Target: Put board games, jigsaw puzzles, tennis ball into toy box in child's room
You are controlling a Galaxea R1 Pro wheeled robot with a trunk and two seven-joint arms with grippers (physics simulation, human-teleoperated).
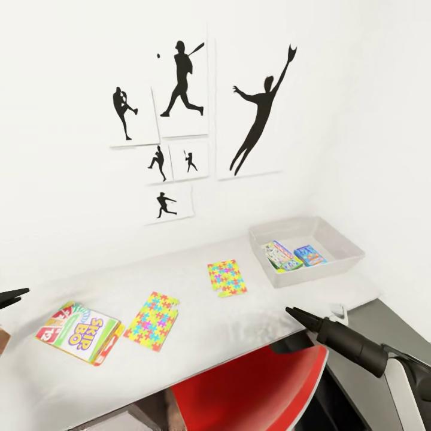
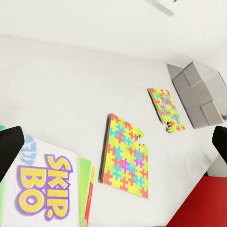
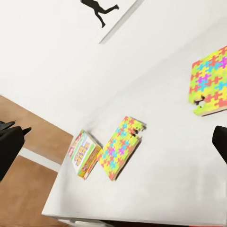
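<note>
White walls wrap this corner of the room, and on the wall ahead we see a cluster of black sports silhouette prints (image 1: 179,120). Below them runs the pale grey surface (image 1: 197,335), with a dark grey section (image 1: 365,323) at its right end and a red chair (image 1: 257,389) tucked under the near edge.

Over at the left we have the Skip-Bo board game (image 1: 79,332), a flat white box with red and green edges and purple and yellow lettering, lying flat near the front of the surface. Just beside it, to its right, lies the nearer jigsaw puzzle (image 1: 152,320), a thin board of yellow, pink, blue and green interlocking pieces with a notch at one corner. The second jigsaw puzzle (image 1: 227,278), same pattern, lies further back, between the first one and the toy box (image 1: 335,236). That bin is light grey with sloping sides, sitting at the right end by the wall, and inside it we spot two colourful game boxes (image 1: 293,255) lying side by side.

Our left gripper (image 2: 113,146) hovers off to the left of the Skip-Bo box, fingers spread wide and holding nothing. Our right gripper (image 3: 113,144) is also wide apart and empty, out over the front of the surface near the chair. Wood flooring (image 3: 33,146) shows beyond the far left end of the surface in the right wrist view.
</note>
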